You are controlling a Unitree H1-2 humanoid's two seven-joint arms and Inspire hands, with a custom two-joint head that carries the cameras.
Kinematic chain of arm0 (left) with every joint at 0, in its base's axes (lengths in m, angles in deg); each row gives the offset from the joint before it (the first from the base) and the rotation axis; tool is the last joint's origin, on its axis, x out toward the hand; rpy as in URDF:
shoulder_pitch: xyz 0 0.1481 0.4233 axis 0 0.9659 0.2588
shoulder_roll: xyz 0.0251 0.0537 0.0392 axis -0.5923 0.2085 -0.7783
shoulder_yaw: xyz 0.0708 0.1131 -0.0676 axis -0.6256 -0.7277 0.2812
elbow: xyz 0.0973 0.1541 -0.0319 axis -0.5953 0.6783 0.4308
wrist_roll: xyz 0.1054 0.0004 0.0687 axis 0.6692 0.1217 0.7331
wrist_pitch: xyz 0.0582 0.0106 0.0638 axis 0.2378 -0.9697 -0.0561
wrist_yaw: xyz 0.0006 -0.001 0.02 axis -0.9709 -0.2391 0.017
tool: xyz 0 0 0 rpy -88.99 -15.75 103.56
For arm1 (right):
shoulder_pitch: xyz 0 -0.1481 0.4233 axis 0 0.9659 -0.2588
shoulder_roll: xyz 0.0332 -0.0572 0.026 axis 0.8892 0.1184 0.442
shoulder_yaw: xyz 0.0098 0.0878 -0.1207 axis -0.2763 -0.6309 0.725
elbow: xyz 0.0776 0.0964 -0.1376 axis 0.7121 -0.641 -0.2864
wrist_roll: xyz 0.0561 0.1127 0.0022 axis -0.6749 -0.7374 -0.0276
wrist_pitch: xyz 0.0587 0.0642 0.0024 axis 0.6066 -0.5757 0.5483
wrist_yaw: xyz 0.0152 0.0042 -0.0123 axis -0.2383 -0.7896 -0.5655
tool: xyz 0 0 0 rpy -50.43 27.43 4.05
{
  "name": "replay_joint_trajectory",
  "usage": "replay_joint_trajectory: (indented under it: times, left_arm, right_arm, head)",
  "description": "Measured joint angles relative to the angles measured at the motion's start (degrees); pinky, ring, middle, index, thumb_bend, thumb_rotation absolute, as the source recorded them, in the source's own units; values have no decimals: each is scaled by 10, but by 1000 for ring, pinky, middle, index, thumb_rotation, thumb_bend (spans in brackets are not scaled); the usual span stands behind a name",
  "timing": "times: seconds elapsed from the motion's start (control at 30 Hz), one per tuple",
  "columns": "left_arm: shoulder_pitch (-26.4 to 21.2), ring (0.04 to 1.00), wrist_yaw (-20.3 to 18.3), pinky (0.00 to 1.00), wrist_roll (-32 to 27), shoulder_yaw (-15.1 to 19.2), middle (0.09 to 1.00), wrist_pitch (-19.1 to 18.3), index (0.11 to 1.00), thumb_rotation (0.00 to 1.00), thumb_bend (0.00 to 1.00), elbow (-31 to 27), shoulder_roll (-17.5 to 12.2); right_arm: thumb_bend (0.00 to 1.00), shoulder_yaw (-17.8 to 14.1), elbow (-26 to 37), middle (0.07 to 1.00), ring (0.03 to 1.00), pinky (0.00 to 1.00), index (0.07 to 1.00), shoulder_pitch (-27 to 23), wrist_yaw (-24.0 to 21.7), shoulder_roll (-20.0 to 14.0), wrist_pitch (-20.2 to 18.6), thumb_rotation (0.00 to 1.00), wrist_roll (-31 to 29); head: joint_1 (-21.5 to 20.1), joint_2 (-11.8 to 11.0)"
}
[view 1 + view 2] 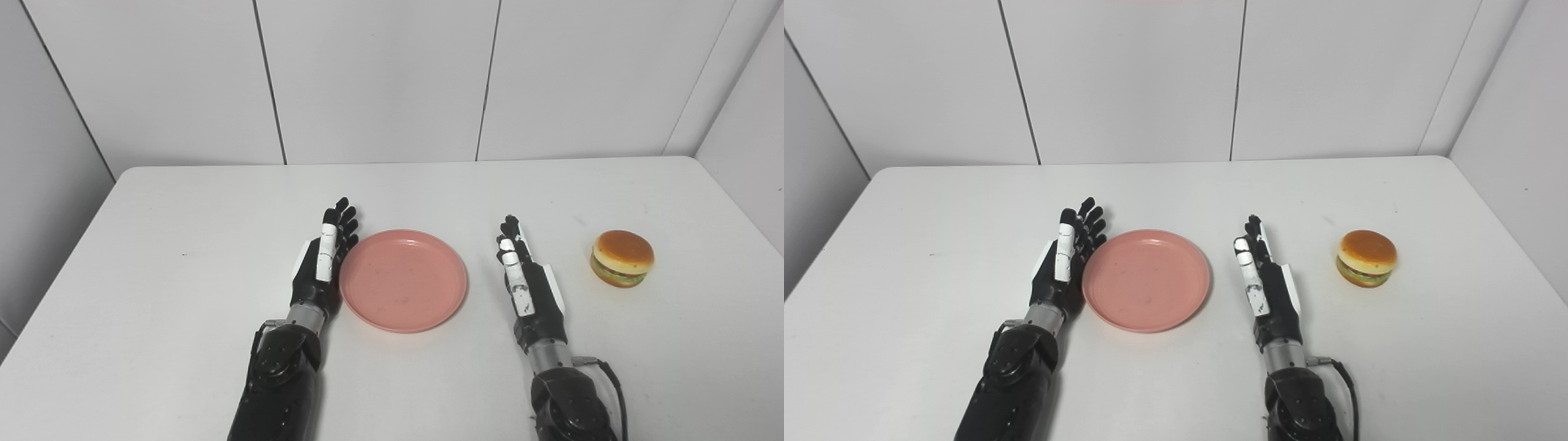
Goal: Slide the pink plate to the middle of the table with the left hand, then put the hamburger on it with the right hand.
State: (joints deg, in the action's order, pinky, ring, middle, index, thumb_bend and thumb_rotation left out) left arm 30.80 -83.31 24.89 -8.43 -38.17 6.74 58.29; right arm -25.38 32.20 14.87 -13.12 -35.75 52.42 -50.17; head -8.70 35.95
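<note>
On the white table (184,202), we see the pink plate (403,280) near the middle, our left hand (323,260) edge-on against its left rim, perhaps touching. Our right hand (528,282) (fingers straight, holding nothing, like the left) waits between plate and hamburger (622,258).

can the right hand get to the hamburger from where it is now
Probably yes. The right hand is open and holds nothing, and only bare table lies between it and the hamburger to its right.
</note>
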Motion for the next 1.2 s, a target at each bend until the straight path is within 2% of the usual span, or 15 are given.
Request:
replay_joint_trajectory:
  times: [0.17,0.27,0.4,0.5,0.6,0.73,0.83,0.93,1.03,1.17,1.2]
  left_arm:
    - [0,976,1,977,0,4,958,19,953,1000,832,7,2]
    - [0,949,3,949,0,6,935,20,930,1000,845,8,4]
    - [0,911,9,905,0,11,899,19,890,1000,861,8,7]
    - [-1,891,13,886,0,16,877,20,868,996,873,9,8]
    - [-6,864,21,857,-1,21,852,20,842,999,880,17,10]
    - [-8,850,26,850,-1,25,837,21,823,1000,873,21,10]
    - [-8,848,28,850,-1,25,836,22,821,1000,866,22,11]
    - [-9,843,29,854,-1,26,832,22,818,998,868,23,11]
    - [-10,845,29,855,-2,29,836,23,825,992,872,24,12]
    - [-10,855,29,851,-3,33,842,22,834,992,866,24,14]
    - [-10,858,27,853,-3,34,845,22,838,989,868,24,13]
  right_arm:
    - [610,-11,10,979,972,1000,989,-3,14,-2,16,940,13]
    - [684,-14,38,965,963,990,979,-7,23,-14,17,917,46]
    - [724,-17,81,946,946,956,959,-21,18,-55,12,834,72]
    - [693,-30,118,952,937,986,958,-30,17,-85,-6,797,79]
    - [678,-44,119,949,948,960,956,-34,6,-113,-6,759,65]
    - [717,-67,119,927,927,923,940,-45,-6,-153,-17,722,49]
    - [719,-75,122,912,918,889,925,-51,-6,-179,-39,721,58]
    - [722,-75,123,910,922,902,919,-51,-9,-200,-52,714,74]
    - [741,-76,118,918,923,896,922,-58,-28,-226,-56,656,74]
    - [745,-77,114,909,911,876,917,-67,-40,-272,-71,639,96]
    - [742,-77,114,909,912,876,916,-67,-42,-281,-73,631,104]
  head:
    - [-3,0]
    - [-5,0]
    - [-8,1]
    - [-10,1]
    - [-11,2]
    - [-18,6]
    - [-19,6]
    - [-19,6]
    - [-43,5]
    - [-61,3]
    - [-83,0]
